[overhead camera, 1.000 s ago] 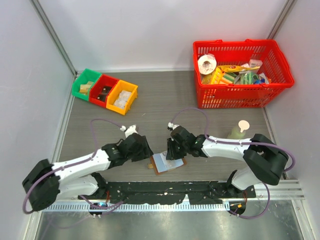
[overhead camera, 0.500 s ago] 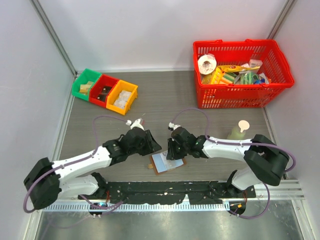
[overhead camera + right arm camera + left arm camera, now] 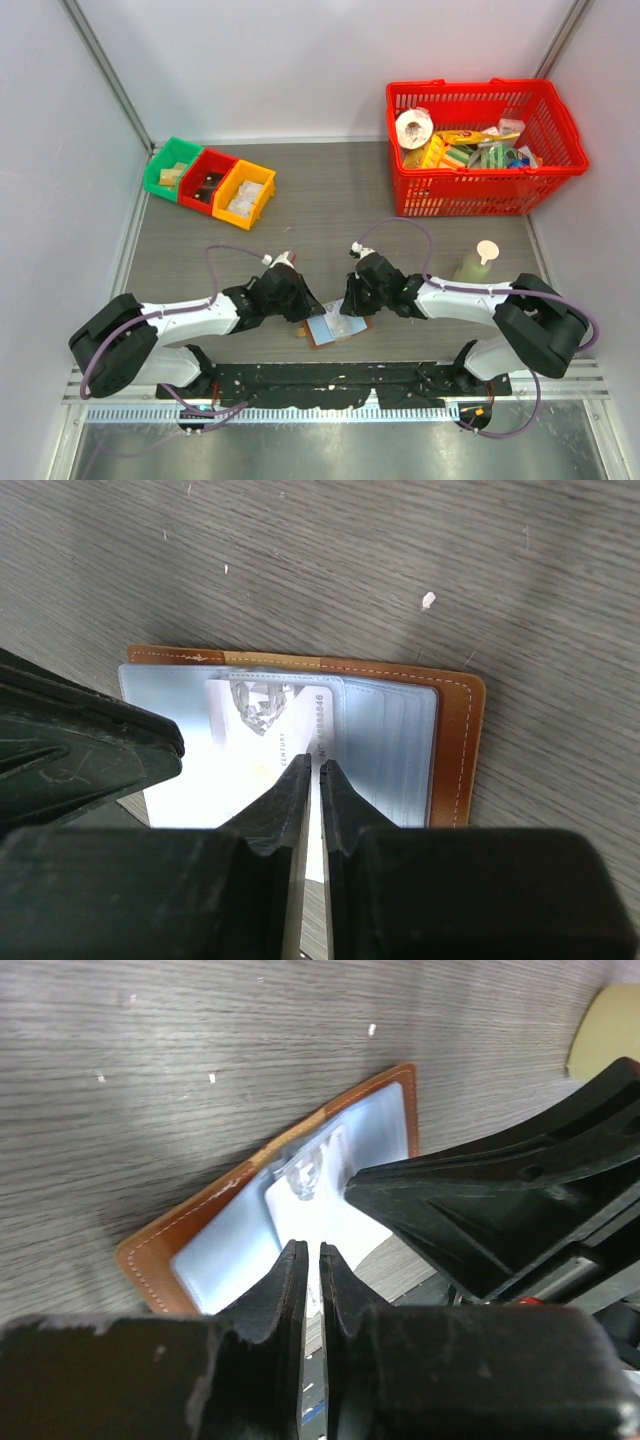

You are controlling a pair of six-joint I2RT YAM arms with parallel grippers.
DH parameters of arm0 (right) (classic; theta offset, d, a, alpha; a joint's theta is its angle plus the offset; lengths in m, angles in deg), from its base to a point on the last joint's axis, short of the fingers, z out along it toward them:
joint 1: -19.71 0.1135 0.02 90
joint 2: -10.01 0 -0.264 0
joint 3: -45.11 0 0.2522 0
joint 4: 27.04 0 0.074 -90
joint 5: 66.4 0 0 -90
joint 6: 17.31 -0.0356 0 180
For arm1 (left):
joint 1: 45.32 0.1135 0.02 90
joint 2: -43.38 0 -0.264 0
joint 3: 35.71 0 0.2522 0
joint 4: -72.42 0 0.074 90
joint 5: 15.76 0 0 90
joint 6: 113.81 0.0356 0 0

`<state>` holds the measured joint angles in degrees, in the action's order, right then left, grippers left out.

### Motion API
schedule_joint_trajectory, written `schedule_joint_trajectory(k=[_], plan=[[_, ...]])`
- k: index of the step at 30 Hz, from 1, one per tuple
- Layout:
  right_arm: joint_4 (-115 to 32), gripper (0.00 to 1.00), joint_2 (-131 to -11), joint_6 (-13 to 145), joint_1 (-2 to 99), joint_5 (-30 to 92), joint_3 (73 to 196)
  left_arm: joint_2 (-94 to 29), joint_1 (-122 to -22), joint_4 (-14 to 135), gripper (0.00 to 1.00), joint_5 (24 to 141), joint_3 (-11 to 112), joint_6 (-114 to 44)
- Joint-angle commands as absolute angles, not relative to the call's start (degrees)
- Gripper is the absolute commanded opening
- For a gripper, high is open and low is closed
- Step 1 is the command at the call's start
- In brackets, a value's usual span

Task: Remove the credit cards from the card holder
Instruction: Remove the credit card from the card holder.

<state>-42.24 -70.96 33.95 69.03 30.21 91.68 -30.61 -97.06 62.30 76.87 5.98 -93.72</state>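
The brown card holder (image 3: 322, 341) lies open on the table between the arms, its pale blue panels facing up. A whitish-blue credit card (image 3: 262, 742) with a crystal print sticks partly out of a pocket over the left panel. In the left wrist view the holder's brown border (image 3: 190, 1222) and the card (image 3: 322, 1192) show too. My left gripper (image 3: 312, 312) is shut, with its tips at the holder's left part (image 3: 310, 1258). My right gripper (image 3: 347, 305) is shut, with its tips on the card near the fold (image 3: 313, 770). The two grippers sit close together.
Green, red and yellow bins (image 3: 210, 181) stand at the back left. A red basket (image 3: 470, 205) full of packets stands at the back right. A pale pump bottle (image 3: 475, 262) stands just behind the right arm. A black rail (image 3: 330, 380) runs along the near edge.
My left gripper has moved right to the holder's left side. My right gripper has shifted slightly right. The holder stays open in place.
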Motion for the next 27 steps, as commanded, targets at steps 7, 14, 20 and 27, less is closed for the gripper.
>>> schedule_joint_trajectory(k=[7,14,20,27], plan=[[-41.68,0.13,-73.40,34.02,67.43,30.98,88.14,-31.06,-97.00,64.63,0.30,76.87,3.37,-95.00],[-41.24,0.12,-74.02,33.85,66.99,32.21,87.34,-35.10,-96.65,69.63,0.43,79.51,2.84,-95.53],[-39.13,0.12,-74.45,33.67,66.91,32.56,87.08,-37.39,-96.73,74.12,0.37,82.76,3.46,-95.18],[-39.05,0.12,-74.46,33.49,66.73,32.30,86.73,-35.64,-96.65,76.32,0.12,81.98,1.44,-95.79]])
